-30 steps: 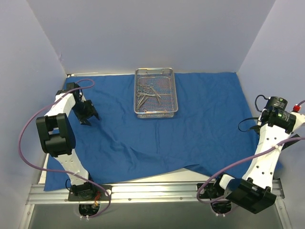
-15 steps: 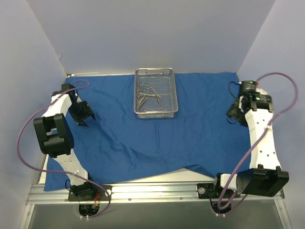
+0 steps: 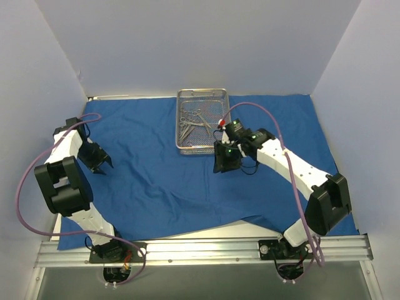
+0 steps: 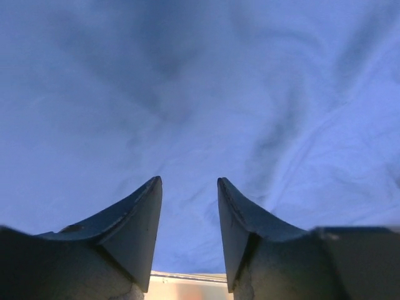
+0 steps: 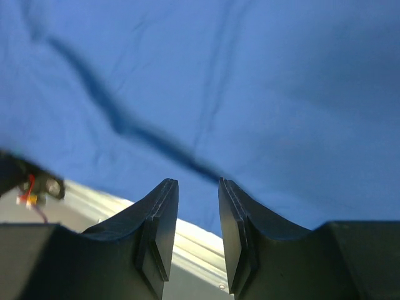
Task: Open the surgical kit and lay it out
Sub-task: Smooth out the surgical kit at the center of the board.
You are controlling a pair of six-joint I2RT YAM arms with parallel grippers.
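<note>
the royal-blue cloth wrap lies spread over the table, creased, with its near edge rumpled. the wire-mesh tray sits on it at the far middle, with the scissor-handled instruments heaped inside. the right gripper hovers beside the tray's near right corner, jaws narrowly parted and empty. the left gripper hangs over the cloth's left side, jaws about half apart, also empty. the instruments look thin, stiff, slick and tangled, so each is probably best pinched singly across its shank. the tray looks rigid and light, with its rim offering a hold. the cloth is limp.
</note>
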